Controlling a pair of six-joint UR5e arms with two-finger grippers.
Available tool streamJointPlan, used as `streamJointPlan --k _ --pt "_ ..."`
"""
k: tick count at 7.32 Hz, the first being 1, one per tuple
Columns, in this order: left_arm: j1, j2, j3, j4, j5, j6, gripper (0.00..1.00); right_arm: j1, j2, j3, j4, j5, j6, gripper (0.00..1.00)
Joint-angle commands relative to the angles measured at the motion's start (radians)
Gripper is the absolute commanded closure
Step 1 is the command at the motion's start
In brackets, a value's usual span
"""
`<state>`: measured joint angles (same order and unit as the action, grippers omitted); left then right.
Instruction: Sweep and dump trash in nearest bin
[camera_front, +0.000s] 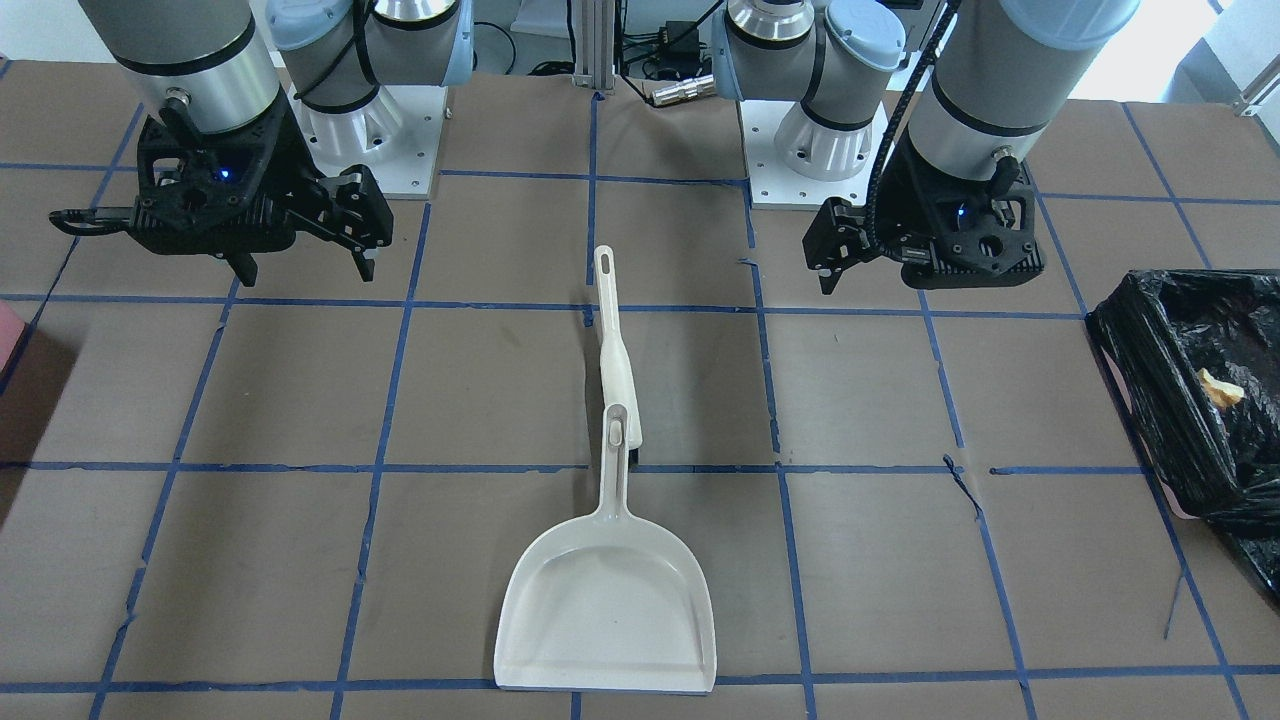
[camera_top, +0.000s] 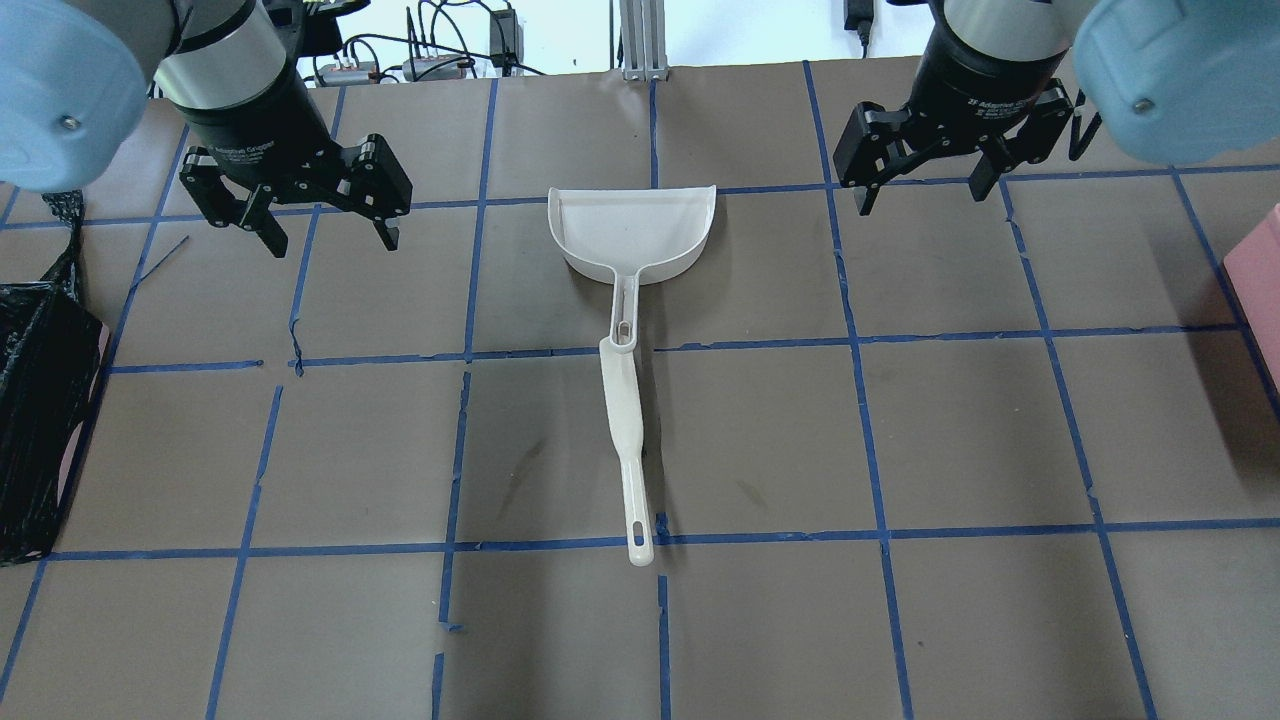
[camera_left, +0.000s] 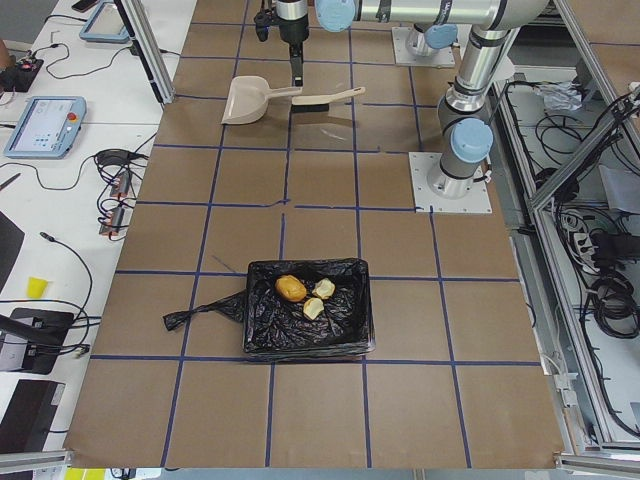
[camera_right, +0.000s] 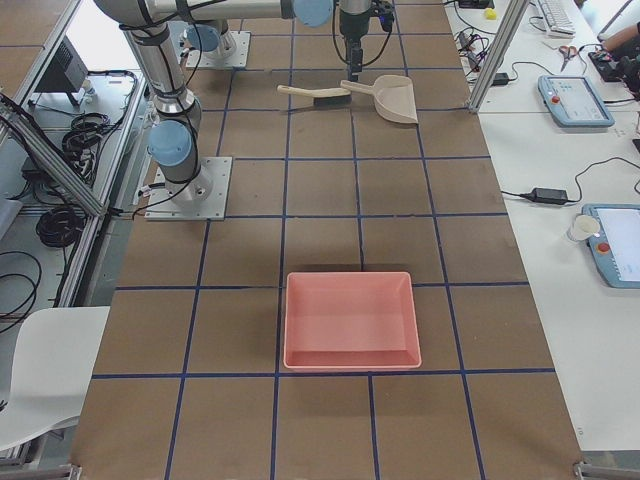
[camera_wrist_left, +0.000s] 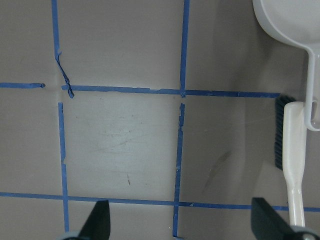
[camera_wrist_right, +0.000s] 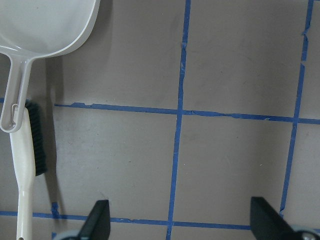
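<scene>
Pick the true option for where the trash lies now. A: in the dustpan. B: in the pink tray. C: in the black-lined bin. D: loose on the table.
C: the exterior left view shows the trash lying inside the bin, while the dustpan sits empty.

Bin (camera_front: 1150, 385) wholly in frame in the left view.
</scene>
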<state>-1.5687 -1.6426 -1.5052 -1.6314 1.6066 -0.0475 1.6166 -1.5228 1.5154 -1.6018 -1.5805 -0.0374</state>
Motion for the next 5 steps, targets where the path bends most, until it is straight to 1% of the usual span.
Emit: streamJointPlan --k 1,2,5 --pt "-0.001 -0.003 0.0 0.001 -0.005 0.0 0.0 0.008 0.0 0.0 -0.001 0.001 0.001 0.0" --pt "-0.001 0.0 -0.01 0.001 -0.007 -0.003 0.0 0.002 0.0 0.0 -0.001 0.001 0.001 0.0" --pt "-0.001 0.001 0.0 0.001 -0.007 -0.003 0.0 0.005 0.0 -0.001 -0.006 0.001 0.002 0.0"
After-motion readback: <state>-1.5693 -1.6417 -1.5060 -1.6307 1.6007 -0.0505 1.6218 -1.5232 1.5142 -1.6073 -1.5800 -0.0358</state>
